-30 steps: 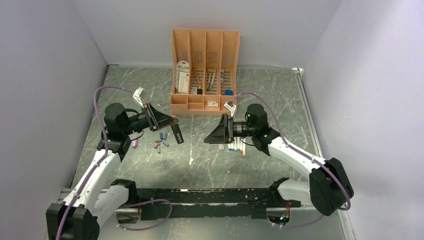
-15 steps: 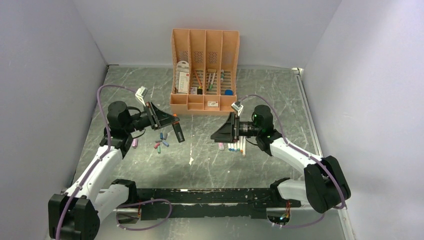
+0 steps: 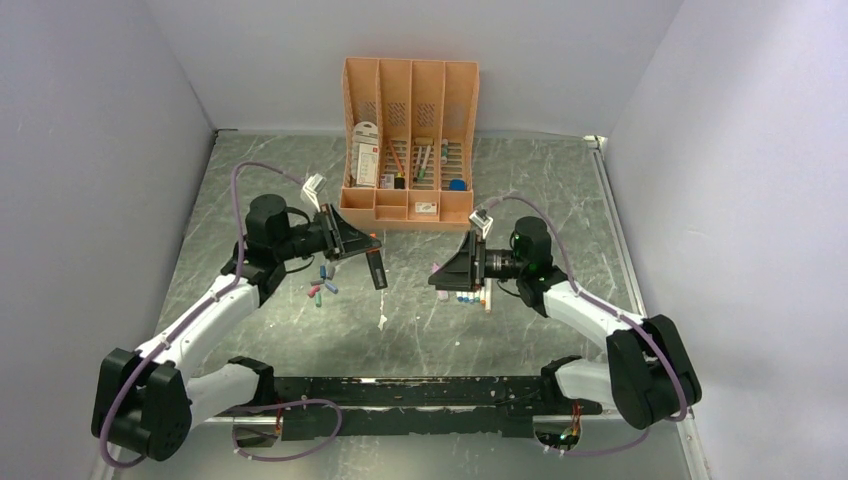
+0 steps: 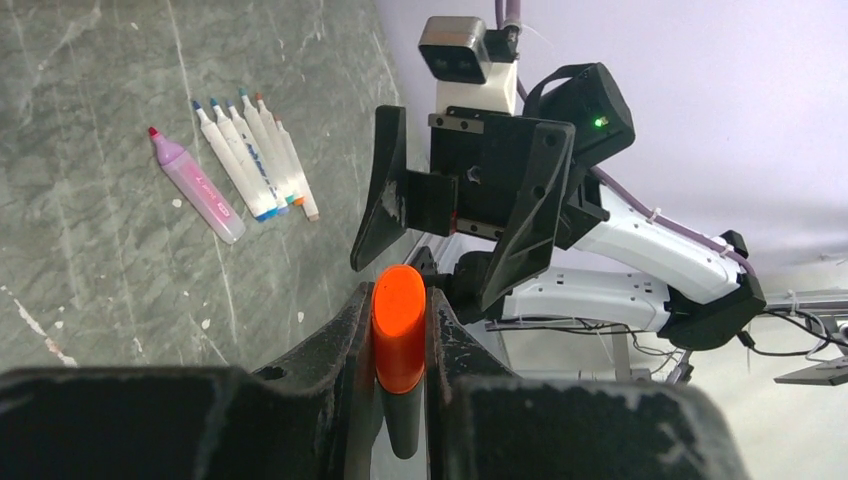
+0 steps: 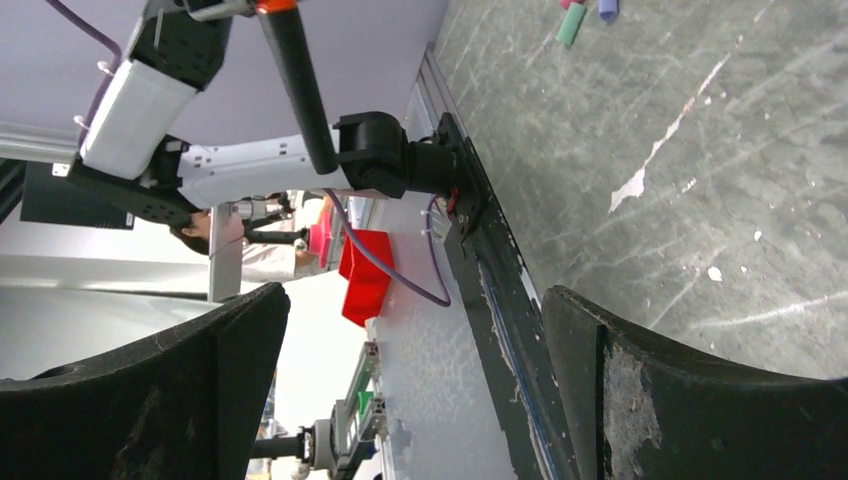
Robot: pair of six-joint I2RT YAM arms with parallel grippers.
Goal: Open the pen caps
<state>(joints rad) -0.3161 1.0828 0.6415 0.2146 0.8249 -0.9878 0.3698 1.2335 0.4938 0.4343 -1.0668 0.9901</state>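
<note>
My left gripper (image 3: 366, 246) is shut on the chunky orange cap (image 4: 399, 325) of a black marker (image 3: 378, 270), held in the air above the table centre, with the dark barrel (image 4: 405, 425) hanging free below the cap. My right gripper (image 3: 441, 274) is open and empty, facing the left gripper across a gap. In the right wrist view the black marker (image 5: 300, 95) shows far ahead of the right gripper (image 5: 420, 400). Several loose pen caps (image 3: 321, 284), blue, pink and green, lie on the table under the left arm. Their markers (image 3: 470, 295) lie uncapped in a row under the right gripper.
A peach desk organizer (image 3: 410, 205) with pens and cards stands at the back centre. A pink highlighter (image 4: 195, 185) lies beside the row of white markers (image 4: 250, 150). Grey walls close in the left, back and right sides. A black rail (image 3: 400, 392) runs along the near edge.
My left arm has swung right toward the table centre, carrying the orange-capped marker. My right gripper has shifted slightly right and stays open.
</note>
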